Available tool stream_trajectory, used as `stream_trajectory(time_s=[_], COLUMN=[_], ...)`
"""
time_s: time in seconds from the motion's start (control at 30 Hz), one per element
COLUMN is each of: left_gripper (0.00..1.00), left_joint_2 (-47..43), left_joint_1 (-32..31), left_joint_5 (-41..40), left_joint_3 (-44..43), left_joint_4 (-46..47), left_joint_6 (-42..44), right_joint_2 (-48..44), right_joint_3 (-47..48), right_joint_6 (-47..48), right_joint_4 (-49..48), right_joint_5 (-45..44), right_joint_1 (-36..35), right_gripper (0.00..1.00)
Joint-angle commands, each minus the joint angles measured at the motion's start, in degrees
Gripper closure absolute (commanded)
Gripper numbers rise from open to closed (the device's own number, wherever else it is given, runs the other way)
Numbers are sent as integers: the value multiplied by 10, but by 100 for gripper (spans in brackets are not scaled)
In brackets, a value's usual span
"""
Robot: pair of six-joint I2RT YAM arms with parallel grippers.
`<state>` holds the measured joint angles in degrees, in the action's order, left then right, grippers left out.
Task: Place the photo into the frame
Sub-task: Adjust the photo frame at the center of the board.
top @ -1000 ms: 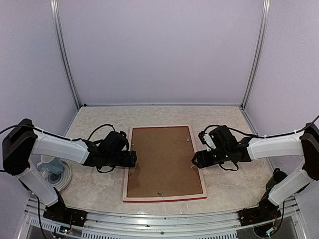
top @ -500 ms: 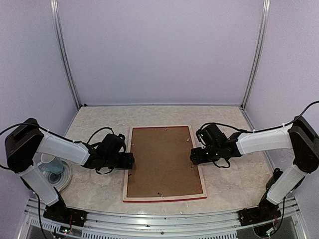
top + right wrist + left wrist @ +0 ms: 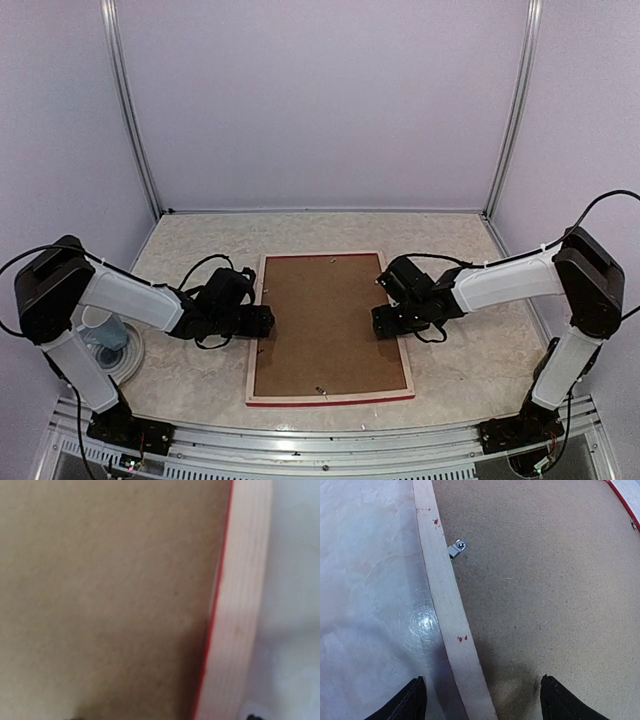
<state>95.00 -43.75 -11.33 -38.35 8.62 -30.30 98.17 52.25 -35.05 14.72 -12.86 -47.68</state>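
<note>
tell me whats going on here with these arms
Two robot arms are at a picture frame lying face down on the table, its brown hardboard backing panel set in it. The left gripper is open, its fingers straddling the frame's left rail; the right gripper, also open, is low over the right rail. Neither holds anything. No photo is in view.

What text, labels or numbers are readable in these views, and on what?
No readable text in any view.
frame: bare pale wood with a few small red flecks, no lettering.
backing panel: plain brown, unprinted.
metal clip: no marking visible.
The right wrist view is blurred, and nothing like lettering shows there.
</note>
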Motion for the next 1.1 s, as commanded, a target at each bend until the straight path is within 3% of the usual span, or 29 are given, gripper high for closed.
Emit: stream_trajectory(time_s=[0.0,0.27,0.57,1.07], left_gripper=[27,57,81,84], left_joint_2=[24,39,24,86], left_joint_1=[2,2,2,4], left_joint_5=[44,54,23,10], left_joint_3=[-5,-9,-3,-14], left_joint_4=[1,6,-10,-20], left_joint_6=[3,-2,-14,-75], right_joint_2=[-9,-49,-28,-24], right_joint_3=[-5,-32,-6,22], right_joint_6=[-15,-27,-26,-56], right_joint_4=[33,25,33,70], right_joint_5=[-16,-16,-13,-34], right_joint_1=[-12,-12,-13,-34], right_gripper=[28,30,31,31])
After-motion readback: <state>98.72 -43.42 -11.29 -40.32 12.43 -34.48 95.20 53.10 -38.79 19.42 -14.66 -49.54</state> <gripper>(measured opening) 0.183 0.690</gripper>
